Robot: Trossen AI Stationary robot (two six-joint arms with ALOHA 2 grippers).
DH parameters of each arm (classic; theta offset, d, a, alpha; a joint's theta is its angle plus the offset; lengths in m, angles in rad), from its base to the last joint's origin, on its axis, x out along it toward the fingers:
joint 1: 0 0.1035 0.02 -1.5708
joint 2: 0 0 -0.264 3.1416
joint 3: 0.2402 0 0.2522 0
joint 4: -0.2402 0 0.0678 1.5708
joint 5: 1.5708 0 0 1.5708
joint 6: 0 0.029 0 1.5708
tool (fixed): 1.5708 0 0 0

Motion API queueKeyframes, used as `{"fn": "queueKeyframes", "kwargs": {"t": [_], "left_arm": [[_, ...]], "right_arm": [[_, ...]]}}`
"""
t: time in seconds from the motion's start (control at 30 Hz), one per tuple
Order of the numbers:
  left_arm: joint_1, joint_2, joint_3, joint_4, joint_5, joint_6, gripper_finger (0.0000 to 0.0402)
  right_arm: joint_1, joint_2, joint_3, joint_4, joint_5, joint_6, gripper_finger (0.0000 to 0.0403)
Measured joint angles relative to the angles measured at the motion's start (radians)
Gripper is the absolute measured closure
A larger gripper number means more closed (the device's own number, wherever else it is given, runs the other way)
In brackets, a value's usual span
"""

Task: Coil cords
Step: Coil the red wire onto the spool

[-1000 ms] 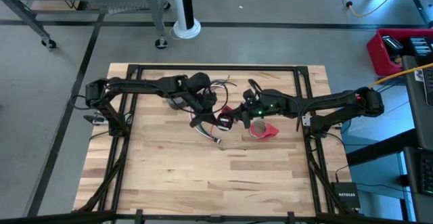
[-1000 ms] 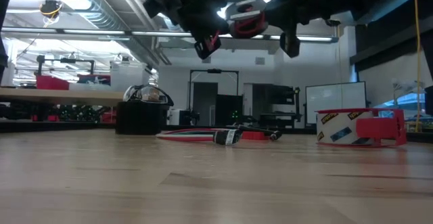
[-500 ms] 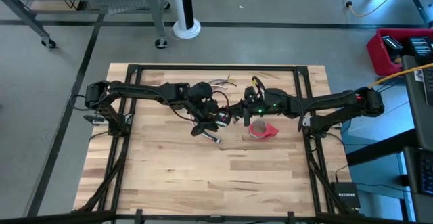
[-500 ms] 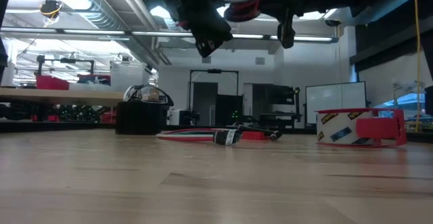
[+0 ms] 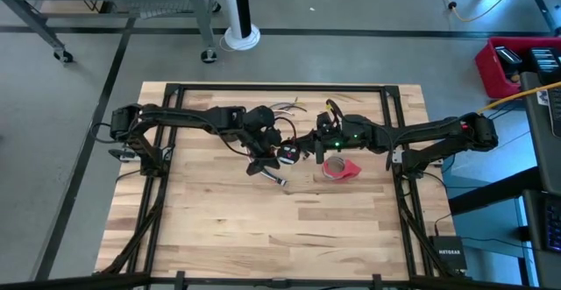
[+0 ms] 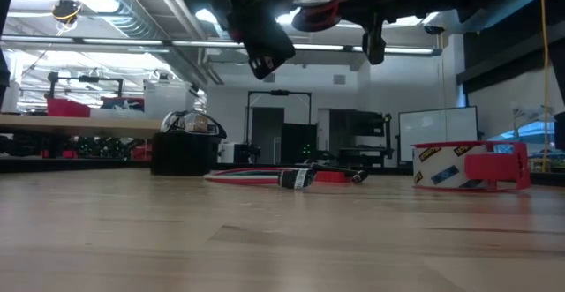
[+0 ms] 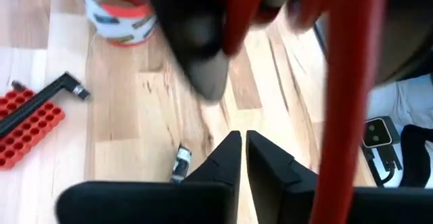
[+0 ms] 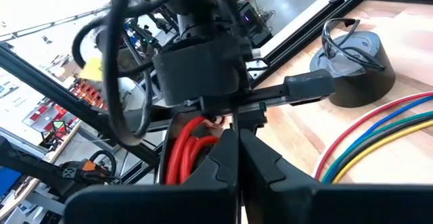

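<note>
Moved slightly lower, the left gripper (image 7: 238, 158) is clenched beside the right gripper (image 8: 237, 158) pinching red cords (image 8: 191, 146).

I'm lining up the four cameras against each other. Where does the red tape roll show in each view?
High view: the red tape roll lies right of centre, under the right arm.
Low view: at the right, standing on the table.
Left wrist view: top left corner, white-and-red ring.
Right wrist view: not in it.
Shared landmark: the bundle of coloured wires lying on the table.
</note>
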Motion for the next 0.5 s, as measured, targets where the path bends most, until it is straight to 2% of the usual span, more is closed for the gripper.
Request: {"fn": "queueKeyframes", "kwargs": {"t": [0.1,0.3,0.5], "left_arm": [[-0.006,0.000,0.000,-0.019,-0.055,-0.003,0.0399],[-0.040,-0.002,0.002,0.005,-0.239,-0.020,0.0401],[-0.076,-0.002,0.002,0.127,-0.299,-0.034,0.0401]], "right_arm": [[0.000,0.000,0.000,0.002,0.023,-0.002,0.0402],[0.000,0.001,-0.001,-0.006,0.127,-0.007,0.0402],[0.002,0.001,-0.001,0.010,0.233,-0.037,0.0402]]}}
